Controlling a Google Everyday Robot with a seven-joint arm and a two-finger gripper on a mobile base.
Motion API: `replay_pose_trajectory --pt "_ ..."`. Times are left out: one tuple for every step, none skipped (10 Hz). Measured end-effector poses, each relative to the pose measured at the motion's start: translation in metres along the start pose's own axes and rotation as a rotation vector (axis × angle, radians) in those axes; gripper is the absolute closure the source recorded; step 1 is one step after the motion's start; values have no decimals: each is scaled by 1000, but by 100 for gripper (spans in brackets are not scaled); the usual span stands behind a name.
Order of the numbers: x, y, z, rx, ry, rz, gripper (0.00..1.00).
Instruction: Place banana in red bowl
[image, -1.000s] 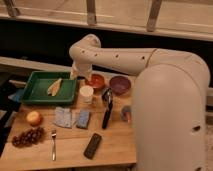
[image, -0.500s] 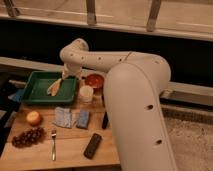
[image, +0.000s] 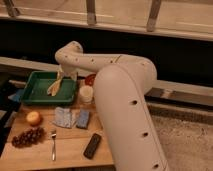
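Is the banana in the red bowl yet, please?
No: the banana is in the green tray, by the gripper, apart from the red bowl.

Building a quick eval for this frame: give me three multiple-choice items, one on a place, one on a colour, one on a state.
1. Where is the banana?
A. in the tray
B. beside the fork
C. in the cup

2. What colour is the tray?
A. white
B. green
C. purple

3. Is the banana in the red bowl?
A. yes, inside it
B. no, it is apart from it, with the gripper over the tray's right part
C. no, it is on the floor

Key:
1 A: the banana lies on the tray's floor.
2 B: the tray's walls and floor are green.
3 B: the banana is in the tray, left of the bowl.
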Motion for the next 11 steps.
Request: replay_pose_trajectory --pt "1 2 1 -1 2 0 35" --pt "1 -1 2 1 -7 5 35" --pt "-2 2 3 -7 -19 4 35" --pt "-2 9 8 -18 -20 1 35" --pt "-5 24 15 -36 -25 -10 35" --pt "-9 42 26 -55 -24 -27 35" --pt "-11 55 36 -69 -21 -40 35" --pt "-9 67 44 -86 -15 -52 35" --pt "-7 71 51 -94 -10 -60 35" --pt "-5 74 58 -103 -2 -67 35" --pt "0 81 67 -116 13 -74 35"
